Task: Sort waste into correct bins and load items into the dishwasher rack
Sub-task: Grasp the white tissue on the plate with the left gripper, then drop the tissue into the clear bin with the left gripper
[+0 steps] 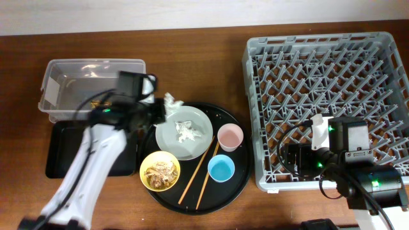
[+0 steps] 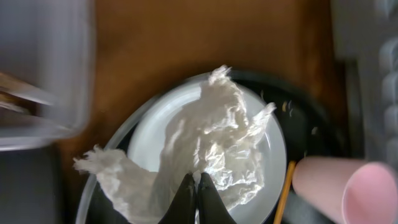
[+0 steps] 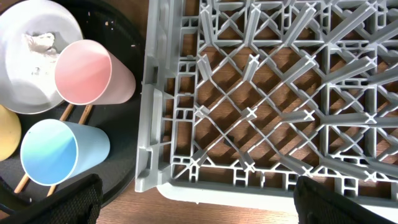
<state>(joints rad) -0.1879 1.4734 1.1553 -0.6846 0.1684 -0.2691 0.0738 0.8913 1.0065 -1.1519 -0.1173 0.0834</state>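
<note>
over the pale plate point(image 2: 268, 163), the left jaws pinch a crumpled white tissue point(image 2: 214, 140); the right jaws gape.

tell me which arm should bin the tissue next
Left. The left gripper is shut on the crumpled tissue by the plate, close to the clear tub; the right gripper hangs open over the rack's corner, farther away.
</note>
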